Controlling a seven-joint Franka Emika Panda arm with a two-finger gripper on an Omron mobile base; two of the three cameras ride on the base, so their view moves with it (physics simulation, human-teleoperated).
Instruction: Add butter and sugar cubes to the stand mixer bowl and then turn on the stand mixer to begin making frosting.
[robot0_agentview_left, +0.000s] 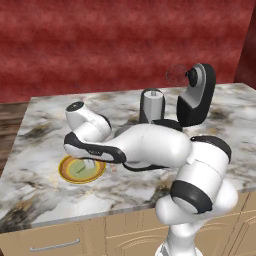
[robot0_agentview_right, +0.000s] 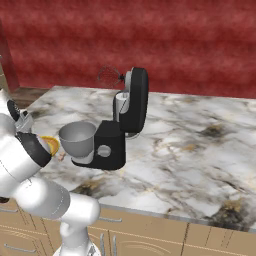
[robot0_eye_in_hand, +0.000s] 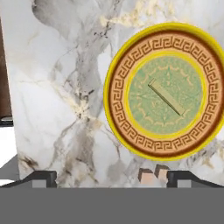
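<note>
The butter (robot0_eye_in_hand: 166, 97), a thin tan stick, lies slantwise in the green middle of a round plate (robot0_eye_in_hand: 114, 94) with a yellow rim and a brown patterned band. Just off the plate's rim, on the marble counter (robot0_eye_in_hand: 57, 105), sit two small pale-brown sugar cubes (robot0_eye_in_hand: 153, 175), side by side with a small gap between them, close to one of my fingertips (robot0_eye_in_hand: 181, 178). My pincer (robot0_eye_in_hand: 109, 178) hangs above the counter beside the plate, its two dark tips spread as wide as they go, with nothing between them. To the right of the plate stands the black stand mixer (robot0_agentview_right: 120, 127), its head tipped up and back so the wire whisk (robot0_agentview_right: 107, 76) points into the air. The grey stand mixer bowl (robot0_agentview_right: 77, 137) sits on the mixer's base, with a round grey knob (robot0_agentview_right: 104, 150) on the side.
</note>
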